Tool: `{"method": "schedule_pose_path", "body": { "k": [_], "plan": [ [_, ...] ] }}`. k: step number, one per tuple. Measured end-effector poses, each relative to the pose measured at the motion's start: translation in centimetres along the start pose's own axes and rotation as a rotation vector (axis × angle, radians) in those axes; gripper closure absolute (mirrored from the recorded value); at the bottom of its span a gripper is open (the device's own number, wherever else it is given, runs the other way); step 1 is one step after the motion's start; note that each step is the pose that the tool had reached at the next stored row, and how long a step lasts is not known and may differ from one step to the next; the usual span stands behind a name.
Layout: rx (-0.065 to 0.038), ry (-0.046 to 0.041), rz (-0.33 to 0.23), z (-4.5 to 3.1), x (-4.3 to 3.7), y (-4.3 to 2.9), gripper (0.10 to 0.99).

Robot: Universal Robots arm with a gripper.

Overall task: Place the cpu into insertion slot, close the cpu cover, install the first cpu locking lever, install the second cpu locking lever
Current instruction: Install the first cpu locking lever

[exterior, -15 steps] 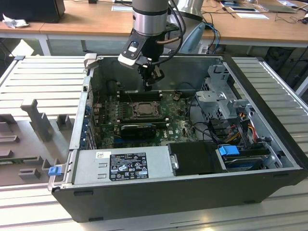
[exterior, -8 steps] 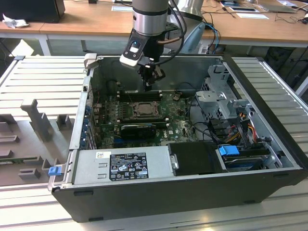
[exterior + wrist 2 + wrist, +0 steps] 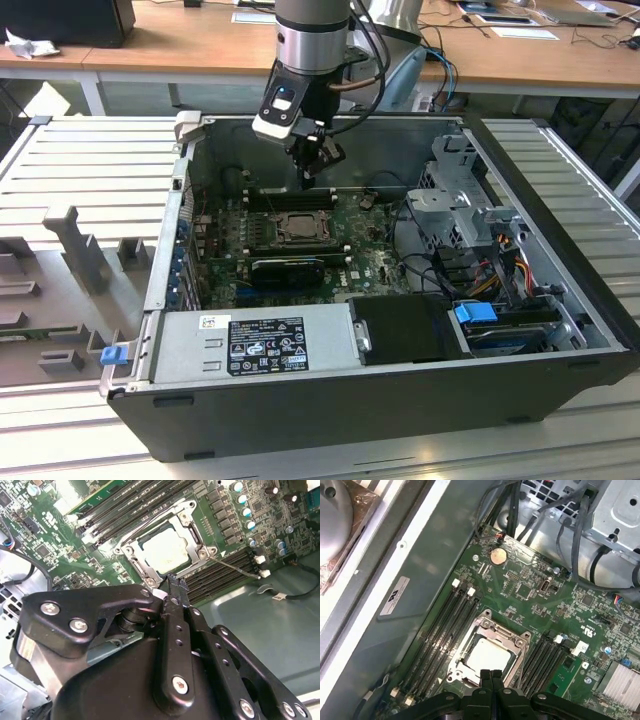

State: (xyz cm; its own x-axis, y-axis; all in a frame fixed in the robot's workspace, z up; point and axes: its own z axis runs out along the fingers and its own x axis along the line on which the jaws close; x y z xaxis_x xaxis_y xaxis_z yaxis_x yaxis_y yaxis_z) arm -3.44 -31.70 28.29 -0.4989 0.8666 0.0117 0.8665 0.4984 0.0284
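**Chip seated, cover down, gripper shut beside socket**

Open dark-grey PC case (image 3: 400,400) lies on its side on a ribbed metal bench. Arm reaches in from above; black gripper (image 3: 312,178) hangs over the green board (image 3: 530,587), just by the socket (image 3: 280,232).

Chip (image 3: 165,550): flat square w/ pale silver matte top, lying level inside the socket. Cover (image 3: 502,630): thin silvery metal frame, flat over the chip, w/ the chip's top showing through its square window. Screw heads sit at the frame corners.

In both wrist views the fingers (image 3: 485,674) are closed, slim black tips pressed together w/ nothing between them. Tips point at the socket edge nearest the gripper; can't tell if they touch it.

Long black memory slots (image 3: 442,630) w/ white end clips run along both sides of the socket. Round shiny coin battery (image 3: 497,556) sits further along the board, well apart from the chip. Bundled dark cables run by a bare steel drive cage (image 3: 460,200).
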Motion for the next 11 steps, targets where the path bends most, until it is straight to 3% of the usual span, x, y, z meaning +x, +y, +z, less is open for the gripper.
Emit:
{"method": "schedule_pose_path", "body": {
  "k": [4, 11],
  "plan": [
    [0.001, 0.0020, -0.072, 0.00, 0.00, 0.00, 0.980],
    [0.002, 0.0032, -0.130, 0.00, 0.00, 0.00, 0.980]
  ]
}}
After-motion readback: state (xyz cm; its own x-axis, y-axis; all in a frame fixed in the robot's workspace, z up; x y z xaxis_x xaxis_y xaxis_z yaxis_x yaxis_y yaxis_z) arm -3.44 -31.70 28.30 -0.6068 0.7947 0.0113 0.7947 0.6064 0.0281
